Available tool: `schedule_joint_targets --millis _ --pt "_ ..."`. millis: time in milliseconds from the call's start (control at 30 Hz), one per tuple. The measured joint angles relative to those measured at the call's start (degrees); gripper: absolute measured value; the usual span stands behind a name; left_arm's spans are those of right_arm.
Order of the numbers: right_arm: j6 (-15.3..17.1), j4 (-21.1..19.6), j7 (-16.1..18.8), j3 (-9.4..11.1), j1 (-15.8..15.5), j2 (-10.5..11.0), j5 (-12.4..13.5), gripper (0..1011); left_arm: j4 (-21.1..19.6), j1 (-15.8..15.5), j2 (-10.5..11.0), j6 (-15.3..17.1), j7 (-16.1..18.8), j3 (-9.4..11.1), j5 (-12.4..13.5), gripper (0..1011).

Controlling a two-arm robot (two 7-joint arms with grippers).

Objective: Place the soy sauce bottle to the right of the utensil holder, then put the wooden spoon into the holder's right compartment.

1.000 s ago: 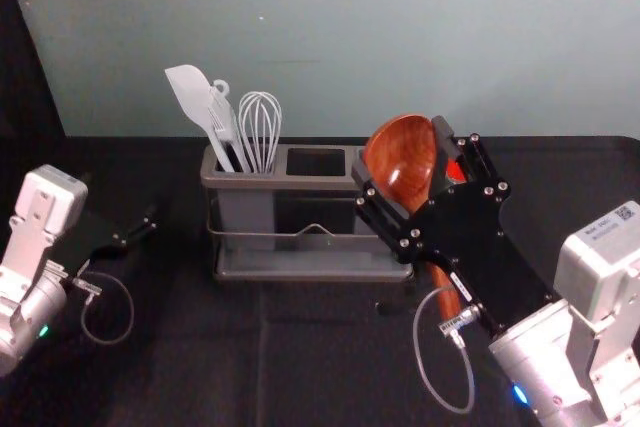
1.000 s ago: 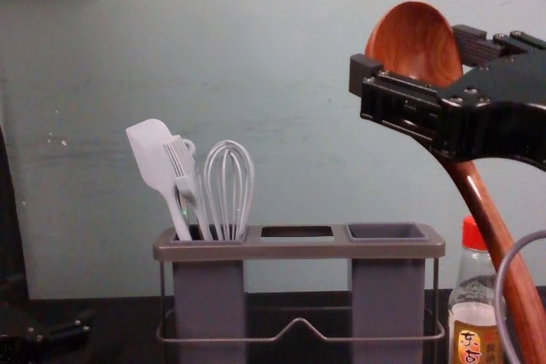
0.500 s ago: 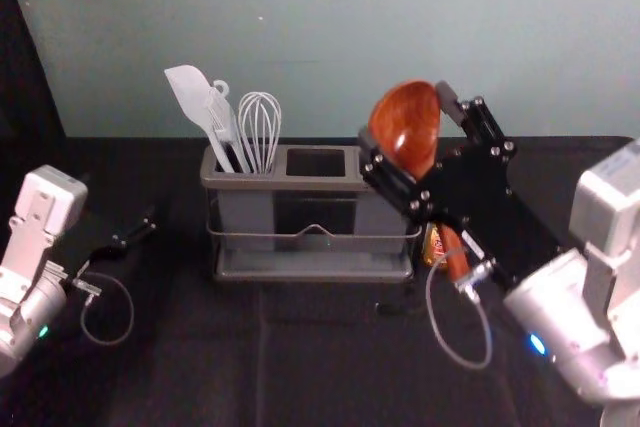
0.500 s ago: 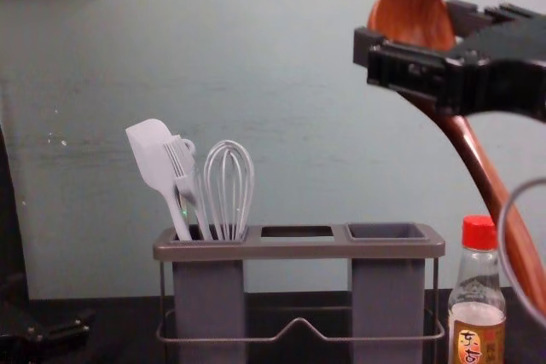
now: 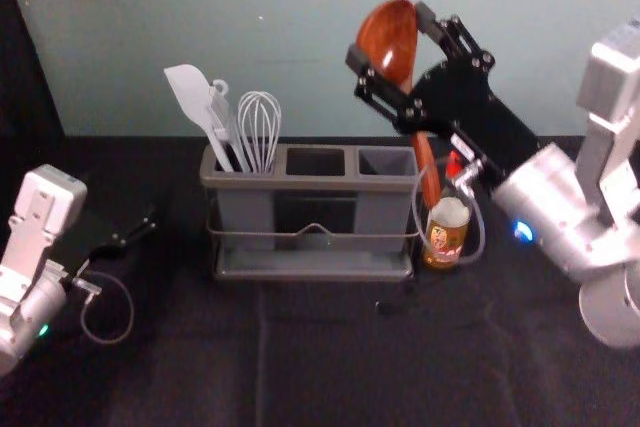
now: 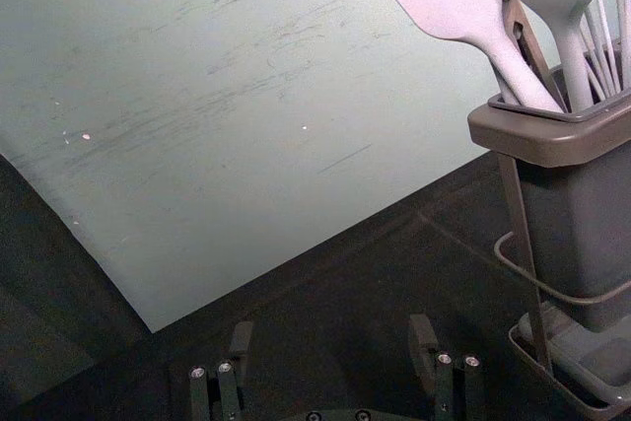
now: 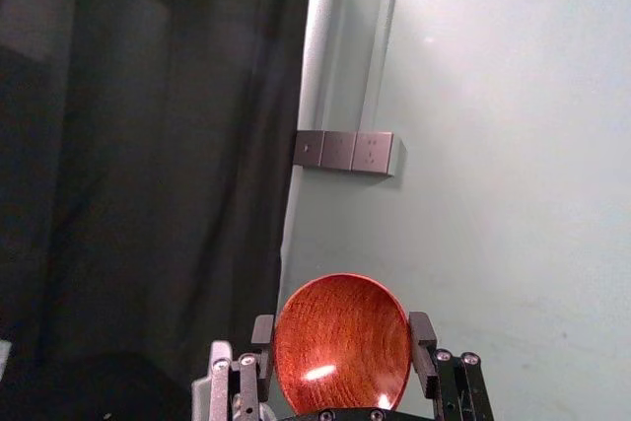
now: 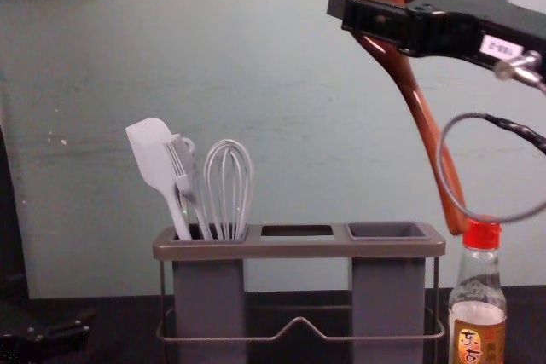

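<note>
Black cloth covers the worktop (image 5: 330, 367), and nearest me, at its left side, my left pincer (image 5: 140, 227) is parked with its fingers apart, holding nothing. Farther on, to the right of the utensil holder (image 8: 299, 249) and just beside it, the soy sauce bottle (image 8: 476, 330) stands upright, so I judge that part done. Above, my right pincer (image 5: 390, 35) grips the wooden spoon (image 8: 418, 108) by its bowl, handle down. My right arm is the nearer to the right compartment (image 5: 382, 212). The handle slants outward to my right, its tip by the red cap (image 8: 482, 234), while the bowl is roughly over the compartment. I'd need to bring that tip left and steepen it before lowering, or it could knock the bottle. The right compartment is empty; the left compartment (image 8: 209, 296) holds a spatula (image 8: 150, 155), a brush (image 8: 181, 168) and a whisk (image 8: 229, 193). Behind rises the grey-green wall (image 5: 300, 7).
</note>
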Motion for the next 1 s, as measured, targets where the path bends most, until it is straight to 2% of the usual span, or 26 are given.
schedule_joint_targets --millis 167,300,467,567,733,1000 --pt "-2.1 5.4 0.2 -0.7 4.2 -0.9 0.8 837 0.0 0.0 0.0 0.0 0.0 0.0 0.0 1011" --pt "-5.3 11.5 0.6 -1.5 8.0 -2.0 1.7 838 0.0 0.0 0.0 0.0 0.0 0.0 0.0 1011" --pt "-8.7 17.2 0.7 -2.3 11.3 -3.4 3.1 837 0.0 0.0 0.0 0.0 0.0 0.0 0.0 1012" --pt "-9.8 18.5 0.7 -2.5 11.8 -3.7 3.4 837 0.0 0.0 0.0 0.0 0.0 0.0 0.0 1011" --pt "-13.6 22.4 -0.2 -3.3 13.4 -5.2 3.7 837 0.0 0.0 0.0 0.0 0.0 0.0 0.0 1011" --pt "-16.9 25.7 -2.9 -3.6 14.1 -6.9 1.4 837 0.0 0.0 0.0 0.0 0.0 0.0 0.0 1011"
